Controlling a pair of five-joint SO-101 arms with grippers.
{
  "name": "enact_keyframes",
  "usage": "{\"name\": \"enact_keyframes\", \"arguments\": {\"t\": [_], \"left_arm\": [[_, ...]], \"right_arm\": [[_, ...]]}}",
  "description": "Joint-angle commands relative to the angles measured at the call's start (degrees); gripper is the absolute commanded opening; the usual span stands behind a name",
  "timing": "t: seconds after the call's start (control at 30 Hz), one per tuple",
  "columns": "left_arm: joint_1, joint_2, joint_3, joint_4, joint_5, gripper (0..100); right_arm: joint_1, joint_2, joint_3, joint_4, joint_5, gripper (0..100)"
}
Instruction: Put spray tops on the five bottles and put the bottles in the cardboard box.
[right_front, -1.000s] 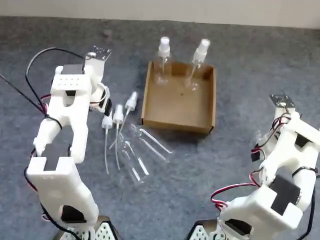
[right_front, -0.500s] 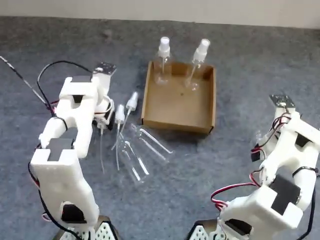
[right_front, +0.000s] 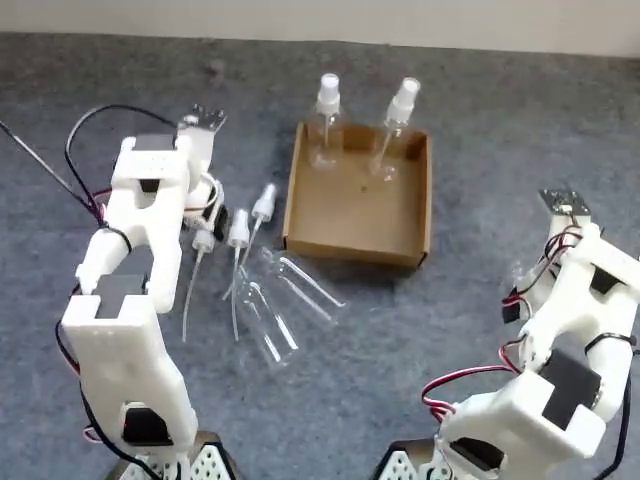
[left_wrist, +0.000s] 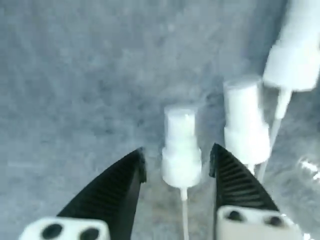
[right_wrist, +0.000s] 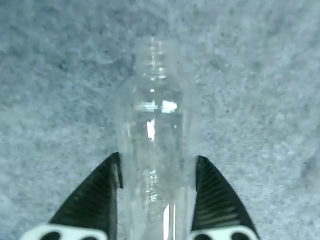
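The grey worktop (right_front: 480, 130) is nappy like short carpet, so light plastic parts will drag on it instead of sliding. The shallow cardboard box (right_front: 352, 222) sits at 12 o'clock from the middle of the worktop. It is matte brown with low folded walls, and two capped bottles (right_front: 326, 128) stand along its far wall. At 7 o'clock from the box two bare bottles (right_front: 272, 312) lie on their sides. They are thin, clear and glossy, and likely to roll. At 4 o'clock the right end effector (right_wrist: 158, 161) pinches a third clear bottle (right_wrist: 156, 120), with a black jaw against each flank and the threaded neck pointing away from the wrist. At 9 o'clock from the box, the left end effector (left_wrist: 177, 152) is spread on either side of a white spray top (left_wrist: 181, 131) and is not visibly touching it. A neighbouring top (left_wrist: 245, 125) lies just beside one jaw and a third top (left_wrist: 295, 55) beyond that. The step in hand looks like picking up this top. It would go best with the jaws closing on the wider ribbed collar, not on the smooth, narrower nozzle cap, and centred so the neighbour is not nudged. The lift should be straight, so the thin, flexible dip tube (left_wrist: 184, 212) trails free for threading into the held bottle's narrow mouth.
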Motion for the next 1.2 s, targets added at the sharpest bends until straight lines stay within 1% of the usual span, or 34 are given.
{"name": "enact_keyframes", "arguments": {"t": [0.0, 0.17, 0.3, 0.37, 0.47, 0.5, 0.57, 0.7, 0.83, 0.93, 1.03, 1.17], "left_arm": [[0.7, -0.9, -6.8, 0.6, -0.5, 18], [0.7, -0.2, -7.0, 0.4, -0.5, 18], [0.7, 4.8, -7.1, 0.3, -0.6, 18], [0.6, 7.1, -7.0, -1.0, -0.6, 13], [0.2, 7.7, -7.1, -1.3, -0.6, 1], [0.2, 7.0, -7.1, -1.3, -0.5, 0], [0.2, 4.7, -6.5, -1.1, -0.5, 0], [0.5, -2.4, -3.7, 3.7, -0.3, 0], [0.5, -11.3, 2.9, 4.8, -0.2, 0], [0.8, -17.6, 9.5, 4.4, 0.1, 0], [1.7, -23.2, 17.5, -0.8, 2.9, 0], [4.2, -28.2, 28.2, -9.1, 3.1, 0]], "right_arm": [[0.0, 0.0, -2.2, 0.5, 0.4, 1.1], [0.0, 0.0, -2.2, 0.5, 0.4, 1.1], [0.0, 0.0, -2.2, 0.5, 0.4, 1.1], [0.0, 0.0, -2.2, 0.5, 0.4, 1.1], [0.0, 0.0, -2.2, 0.5, 0.4, 1.1], [0.0, 0.0, -2.2, 0.5, 0.4, 1.1], [0.0, 0.0, -2.2, 0.5, 0.4, 1.1], [0.0, 0.0, -2.2, 0.5, 0.4, 2.2], [0.0, 0.0, -2.3, 0.5, -2.9, 13.4], [0.0, 0.0, -2.5, 0.5, -3.2, 20.3], [0.0, 0.0, -2.6, 2.8, -3.3, 23.1], [-1.0, 0.2, -9.0, 8.8, -3.3, 25.3]]}}
